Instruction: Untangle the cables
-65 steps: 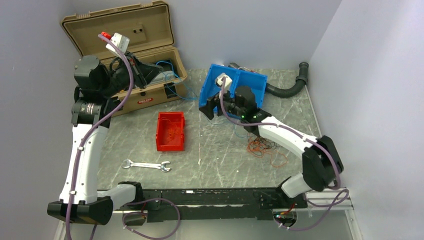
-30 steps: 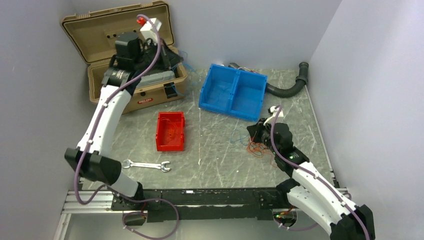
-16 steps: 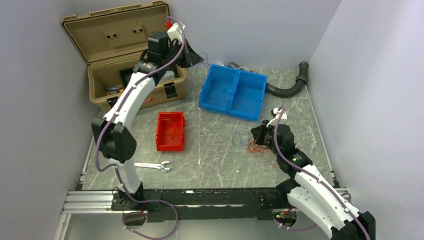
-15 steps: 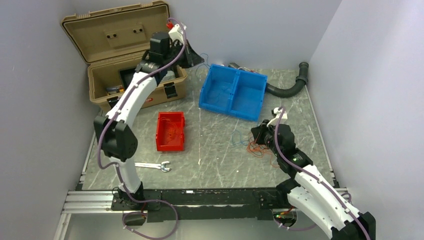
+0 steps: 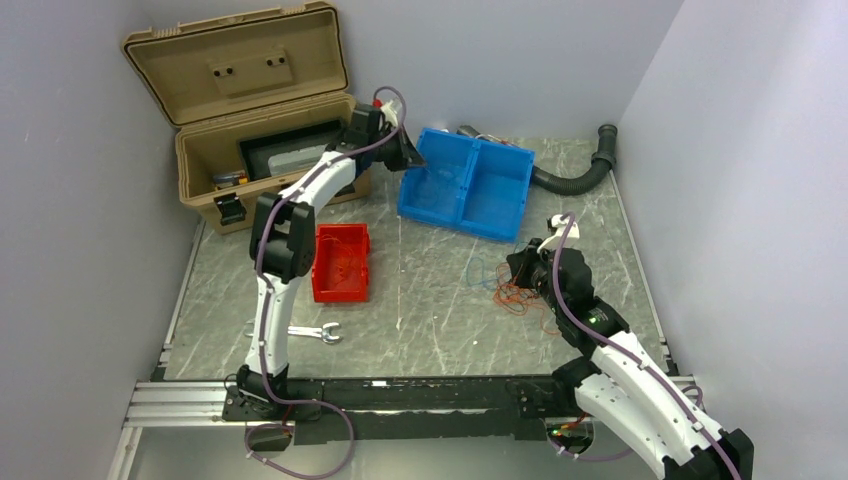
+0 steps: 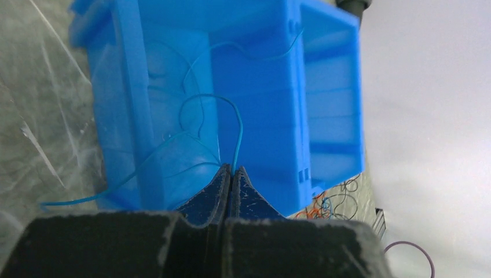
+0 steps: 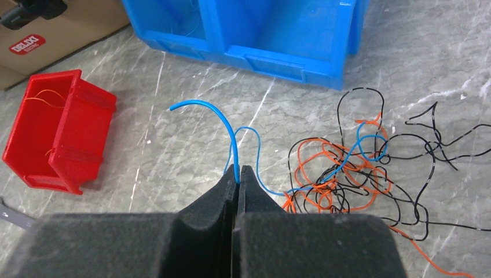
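Note:
The cables [image 5: 524, 296] lie as a loose tangle of orange-red, blue and black wires on the marble table, right of centre; in the right wrist view the cables [image 7: 347, 168] spread to the right of my fingers. My right gripper [image 7: 238, 169] is shut on one blue cable [image 7: 231, 136] that arcs up and left from the jaws; in the top view the right gripper [image 5: 520, 268] sits at the tangle's upper left edge. My left gripper [image 6: 231, 169] is shut on a thin blue wire [image 6: 239, 130] looping over the blue bin [image 6: 324, 87]. From above, the left gripper [image 5: 407, 156] hangs at the bin's left end.
A blue two-compartment bin [image 5: 505, 165] holds a few blue wires. A red bin [image 5: 341, 262] with orange wire stands left of centre. An open tan toolbox [image 5: 270, 120] is at back left, a wrench [image 5: 293, 331] near the front, a black ribbed hose [image 5: 575, 178] at back right.
My left arm has swung right from the toolbox to the blue bin's left end, carrying the blue wire. The right arm has moved from the blue bin to the tangle.

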`<state>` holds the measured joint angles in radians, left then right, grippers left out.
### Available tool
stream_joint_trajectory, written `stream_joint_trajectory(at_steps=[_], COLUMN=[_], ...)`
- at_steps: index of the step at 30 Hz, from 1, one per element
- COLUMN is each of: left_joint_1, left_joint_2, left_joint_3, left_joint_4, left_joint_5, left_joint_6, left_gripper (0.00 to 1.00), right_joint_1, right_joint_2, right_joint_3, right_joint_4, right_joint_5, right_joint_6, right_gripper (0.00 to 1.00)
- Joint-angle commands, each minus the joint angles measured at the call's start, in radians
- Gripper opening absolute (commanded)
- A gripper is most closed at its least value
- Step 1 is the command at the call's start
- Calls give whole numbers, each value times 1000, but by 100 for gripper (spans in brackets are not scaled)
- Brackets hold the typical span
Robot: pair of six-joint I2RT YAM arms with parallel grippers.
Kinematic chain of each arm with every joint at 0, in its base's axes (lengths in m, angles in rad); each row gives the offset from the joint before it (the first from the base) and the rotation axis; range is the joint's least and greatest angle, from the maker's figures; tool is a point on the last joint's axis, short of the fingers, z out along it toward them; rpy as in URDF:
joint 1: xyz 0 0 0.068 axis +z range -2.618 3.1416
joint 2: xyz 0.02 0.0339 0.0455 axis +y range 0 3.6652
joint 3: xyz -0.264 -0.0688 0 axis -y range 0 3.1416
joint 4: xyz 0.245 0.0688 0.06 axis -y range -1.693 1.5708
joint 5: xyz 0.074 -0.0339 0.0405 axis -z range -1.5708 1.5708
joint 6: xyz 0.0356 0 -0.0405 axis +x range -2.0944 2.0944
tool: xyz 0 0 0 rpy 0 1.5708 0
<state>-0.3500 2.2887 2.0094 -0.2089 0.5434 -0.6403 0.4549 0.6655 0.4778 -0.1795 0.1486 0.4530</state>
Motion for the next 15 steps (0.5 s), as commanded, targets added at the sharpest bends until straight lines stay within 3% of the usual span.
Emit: stream_joint_trajectory(at_steps=[1, 15], left_joint_1=[-38, -69], left_joint_2=[-21, -362], left_joint_3=[73, -19], left_joint_4=[-28, -152], left_joint_5=[1, -363], left_joint_6=[38, 269], left_gripper=[0, 0], right_joint_1=[0, 0], right_joint_2=[-4, -6], right_joint_3=[43, 44], right_joint_4=[11, 8], right_joint_5=[21, 12], right_joint_6=[-12, -4], right_gripper=[0, 0])
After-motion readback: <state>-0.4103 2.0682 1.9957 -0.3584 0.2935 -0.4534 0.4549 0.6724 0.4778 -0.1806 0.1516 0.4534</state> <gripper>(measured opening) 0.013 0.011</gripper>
